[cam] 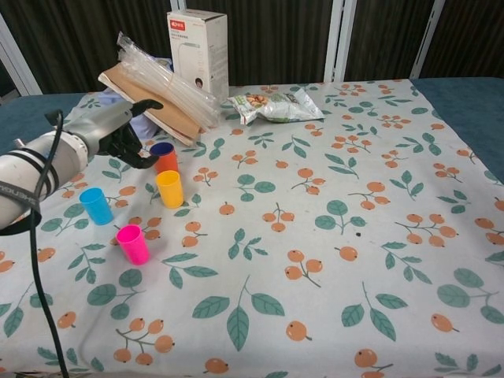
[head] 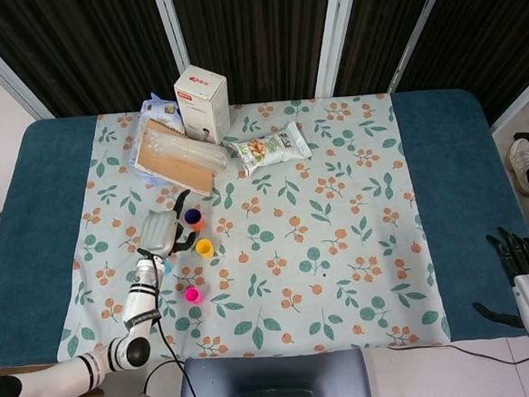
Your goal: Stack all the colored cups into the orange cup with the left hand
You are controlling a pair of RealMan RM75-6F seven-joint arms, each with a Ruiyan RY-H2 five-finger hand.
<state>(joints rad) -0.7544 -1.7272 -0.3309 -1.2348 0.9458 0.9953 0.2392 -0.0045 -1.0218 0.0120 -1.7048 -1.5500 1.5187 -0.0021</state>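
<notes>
Beside the small orange plastic cup (cam: 164, 160), my left hand (cam: 126, 135) hangs with fingers spread, holding nothing. A dark blue cup (cam: 162, 148) sits nested inside the orange one. Yellow (cam: 169, 189), light blue (cam: 97, 205) and pink (cam: 132, 244) cups stand empty nearby. I judge the yellow cup comes next, needing a side grasp.

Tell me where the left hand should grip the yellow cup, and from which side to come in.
Grip the yellow cup around its upper wall just below the rim, coming from the left hand's own side. It stands upright and open-topped, with the orange cup close behind it, but fingers likely fit best on its front and back walls.
</notes>
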